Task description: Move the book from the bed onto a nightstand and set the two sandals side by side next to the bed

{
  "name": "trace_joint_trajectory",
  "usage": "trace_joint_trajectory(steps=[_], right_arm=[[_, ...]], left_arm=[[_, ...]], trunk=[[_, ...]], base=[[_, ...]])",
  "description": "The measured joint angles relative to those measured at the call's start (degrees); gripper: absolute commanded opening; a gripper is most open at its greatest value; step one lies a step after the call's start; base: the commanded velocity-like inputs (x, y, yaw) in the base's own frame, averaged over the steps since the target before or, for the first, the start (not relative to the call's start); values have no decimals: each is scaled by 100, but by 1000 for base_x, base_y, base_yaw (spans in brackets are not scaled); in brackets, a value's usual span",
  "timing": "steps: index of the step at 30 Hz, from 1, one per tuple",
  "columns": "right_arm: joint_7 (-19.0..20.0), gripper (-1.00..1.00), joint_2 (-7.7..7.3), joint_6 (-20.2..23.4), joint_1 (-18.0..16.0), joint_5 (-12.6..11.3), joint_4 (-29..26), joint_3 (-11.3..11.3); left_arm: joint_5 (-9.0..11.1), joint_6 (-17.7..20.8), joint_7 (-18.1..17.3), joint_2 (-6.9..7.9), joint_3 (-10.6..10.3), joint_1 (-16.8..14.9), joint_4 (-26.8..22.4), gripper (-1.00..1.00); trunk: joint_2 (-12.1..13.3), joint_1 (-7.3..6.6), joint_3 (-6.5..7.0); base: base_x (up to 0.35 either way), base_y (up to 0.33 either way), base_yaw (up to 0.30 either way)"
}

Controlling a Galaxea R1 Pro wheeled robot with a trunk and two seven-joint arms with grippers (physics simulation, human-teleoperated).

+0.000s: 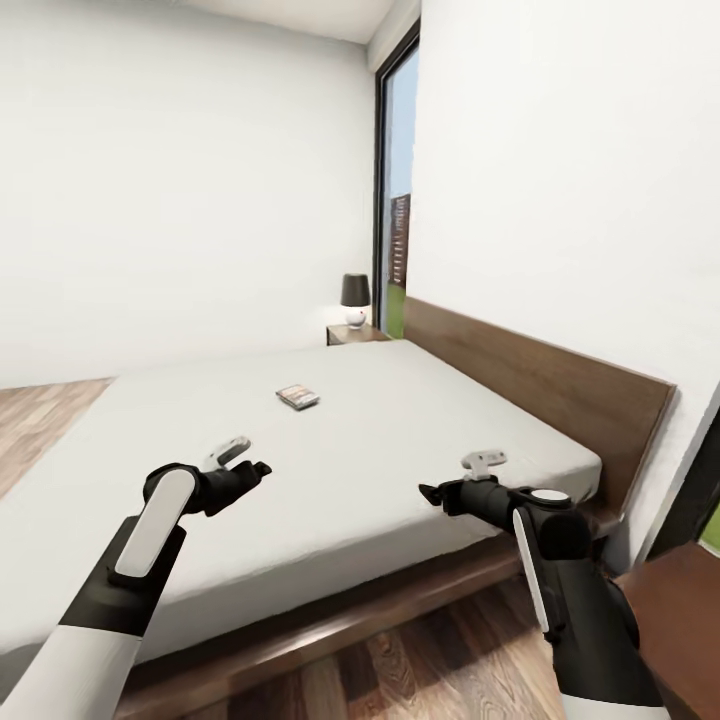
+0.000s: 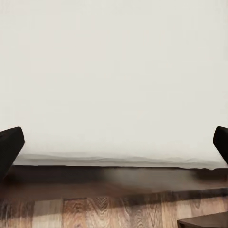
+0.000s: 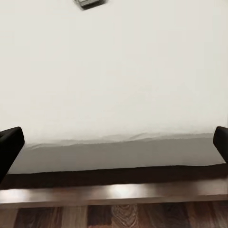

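A wheeled robot faces the long side of a large low bed (image 1: 400, 420) with a plain pale grey-white mattress and a dark brown wooden frame and headboard, in a white-walled bedroom with a wood-plank floor (image 1: 400, 670). Both black-and-white arms reach forward at about the same height, elbows low, forearms angled up and inward over the near edge of the mattress. The left gripper (image 1: 255, 468) hangs above the mattress close to its near edge, its two dark fingers (image 2: 9, 142) spread wide with nothing between them. The right gripper (image 1: 430, 493) hovers just over the near edge toward the headboard end, its fingers (image 3: 9, 142) likewise parted and empty.

The small thin paperback book (image 1: 297, 397) with a light printed cover lies flat near the middle of the mattress, well apart from both grippers and tilted relative to the bed's edges; the right wrist view catches it (image 3: 90, 3) far across the pale sheet.

Beyond the far corner of the bed, beside the tall dark-framed window (image 1: 395, 190), stands a low dark brown wooden nightstand (image 1: 355, 335) carrying a lamp with a dark shade and round white base (image 1: 355, 298).
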Motion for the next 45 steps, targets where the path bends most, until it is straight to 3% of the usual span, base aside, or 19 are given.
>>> trace_joint_trajectory(steps=[12, 33, 45], right_arm=[[0, 100, -2, -1, 0, 0, 0, 0], [0, 100, 0, -4, 2, 0, 0, 0], [-8, 100, 0, -50, 18, 0, -2, -17]], left_arm=[[0, -2, 7, -3, 7, 5, 0, 100], [2, -1, 5, -5, 9, 5, 0, 100], [-19, -5, 16, -8, 2, 4, 3, 100]], trunk=[[0, 1, 0], [0, 1, 0], [0, 1, 0]], base=[[271, -137, 287], [69, -56, 284], [229, -217, 58]])
